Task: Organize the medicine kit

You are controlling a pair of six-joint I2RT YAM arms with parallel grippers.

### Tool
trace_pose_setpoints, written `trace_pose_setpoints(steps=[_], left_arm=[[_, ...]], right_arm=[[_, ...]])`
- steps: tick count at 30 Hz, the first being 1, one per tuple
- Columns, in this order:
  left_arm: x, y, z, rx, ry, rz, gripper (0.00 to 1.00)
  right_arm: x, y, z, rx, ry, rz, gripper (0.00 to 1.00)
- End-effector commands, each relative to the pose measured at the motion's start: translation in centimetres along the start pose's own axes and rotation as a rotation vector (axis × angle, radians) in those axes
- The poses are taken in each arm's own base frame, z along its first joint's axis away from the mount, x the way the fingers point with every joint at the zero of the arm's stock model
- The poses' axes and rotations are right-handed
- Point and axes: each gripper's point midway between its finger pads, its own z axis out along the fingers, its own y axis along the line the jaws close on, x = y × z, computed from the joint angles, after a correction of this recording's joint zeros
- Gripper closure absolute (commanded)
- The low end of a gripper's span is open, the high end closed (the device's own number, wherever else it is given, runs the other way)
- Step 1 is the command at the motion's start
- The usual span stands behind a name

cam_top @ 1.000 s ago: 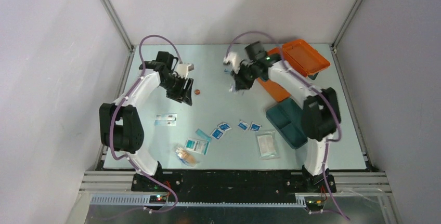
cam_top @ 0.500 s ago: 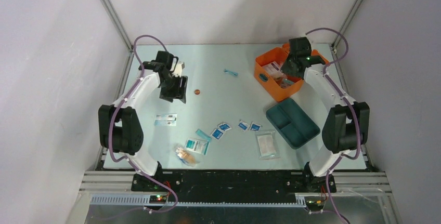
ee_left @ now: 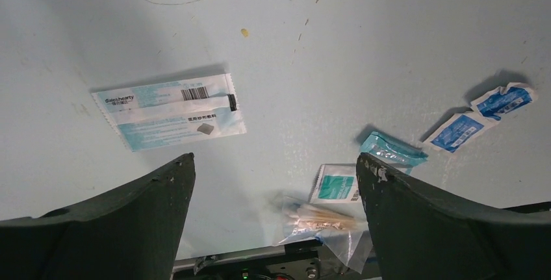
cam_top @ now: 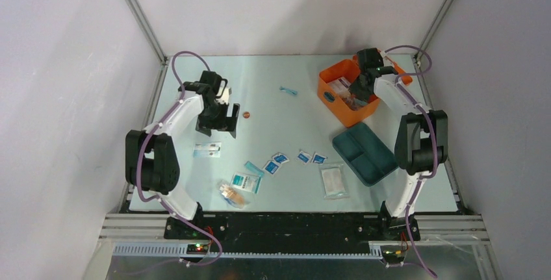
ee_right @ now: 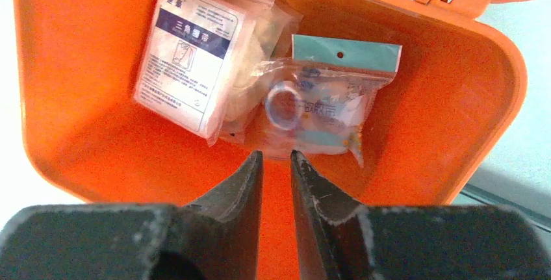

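Showing barcode, flat sachet (ee_left: 170,112); Chinese-printed packet (ee_right: 192,65) inside medicine kit (ee_right: 78,130)

The flat white and pale-blue paper sachet (ee_left: 170,112) carries a barcode and a small brand word ending in "hearty". In the boxy orange plastic medicine kit (ee_right: 84,150), a white plastic-wrapped packet (ee_right: 192,65) bears a dark blue band reading 三角绷带. Other print is too small to read.
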Motion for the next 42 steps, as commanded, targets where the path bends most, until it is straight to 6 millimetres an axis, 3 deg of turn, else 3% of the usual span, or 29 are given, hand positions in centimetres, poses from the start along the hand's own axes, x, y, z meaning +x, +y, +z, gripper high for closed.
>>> trace_pose_setpoints(steps=[1, 5, 8, 9, 10, 13, 18, 20, 21, 24, 28, 34, 42], left_arm=[[-0.7, 0.3, -0.8, -0.051, -0.046, 0.003, 0.01], [-2.1, 0.8, -1.0, -0.108, -0.073, 0.030, 0.00], [-3.9, 0.8, -1.6, -0.147, -0.111, 0.070, 0.00], [-4.9, 0.6, -1.9, -0.147, -0.130, 0.089, 0.00], [-5.8, 0.1, -2.3, -0.136, -0.148, 0.106, 0.00], [-7.0, -1.6, -3.1, -0.078, -0.180, 0.201, 0.01], [-9.2, -5.0, -5.1, 0.039, -0.252, 0.292, 0.03], [-9.5, -6.1, -5.4, 0.097, -0.263, 0.309, 0.04], [-9.4, -7.0, -5.6, 0.145, -0.265, 0.321, 0.05], [-8.9, -8.6, -6.1, 0.245, -0.264, 0.351, 0.07], [-8.6, -8.6, -6.1, 0.251, -0.263, 0.353, 0.08], [-7.8, -7.5, -6.5, 0.201, -0.268, 0.348, 0.08], [-6.7, -6.6, -6.5, 0.160, -0.264, 0.351, 0.09]], right_arm=[[-2.8, 1.8, -2.1, -0.042, -0.072, 0.037, 0.71], [-4.4, 3.5, -4.8, -0.155, -0.117, -0.036, 0.66], [-3.8, 5.9, -6.8, -0.354, -0.109, -0.271, 0.59], [-2.5, 7.5, -8.3, -0.500, -0.066, -0.334, 0.56], [-2.1, 7.7, -8.8, -0.551, -0.074, -0.435, 0.54], [2.2, 8.6, -12.4, -0.859, 0.026, -0.668, 0.48], [9.3, 5.8, -16.0, -1.177, 0.100, -1.155, 0.46], [12.7, 2.9, -16.6, -1.226, 0.206, -1.315, 0.44], [13.4, 2.2, -16.2, -1.249, 0.180, -1.437, 0.44], [16.8, -1.5, -15.3, -1.248, 0.339, -1.618, 0.43], [19.2, -5.1, -13.0, -1.234, 0.462, -1.814, 0.45], [21.6, -7.7, -11.3, -1.240, 0.589, -1.952, 0.47], [23.0, -9.5, -9.5, -1.232, 0.722, -2.040, 0.43]])
